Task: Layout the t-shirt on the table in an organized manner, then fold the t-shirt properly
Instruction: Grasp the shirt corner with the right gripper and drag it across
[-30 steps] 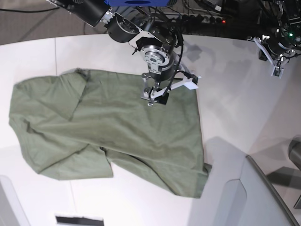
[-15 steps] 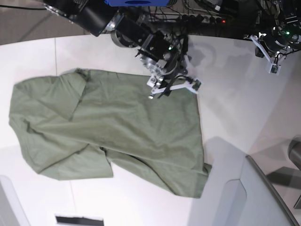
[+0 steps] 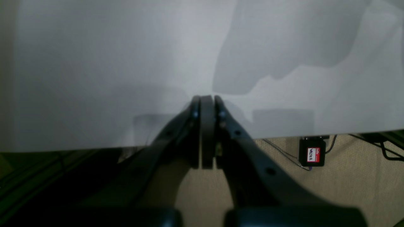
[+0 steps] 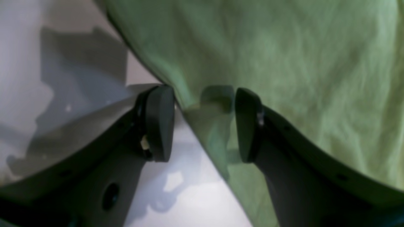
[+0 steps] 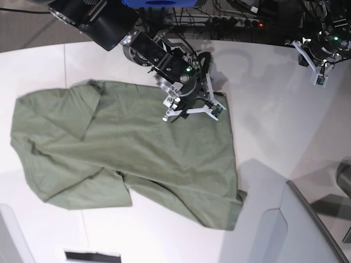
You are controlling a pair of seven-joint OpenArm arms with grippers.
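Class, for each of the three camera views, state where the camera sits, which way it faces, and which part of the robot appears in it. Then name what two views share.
Base: high above, looking down on the white table and spread t-shirt; both arms show.
Left wrist: on the left arm, looking along the shut left gripper across the bare table edge to the floor.
Right wrist: on the right arm, looking down between the parted fingers of the right gripper, which straddle the t-shirt's edge.
Shared: base and right wrist both show the t-shirt's far edge at that gripper.

Beige carpet floor (image 3: 347, 189); small black box (image 3: 312, 155) with red-white label on it; cables (image 5: 230, 11) behind; grey angled panel (image 5: 307, 230).
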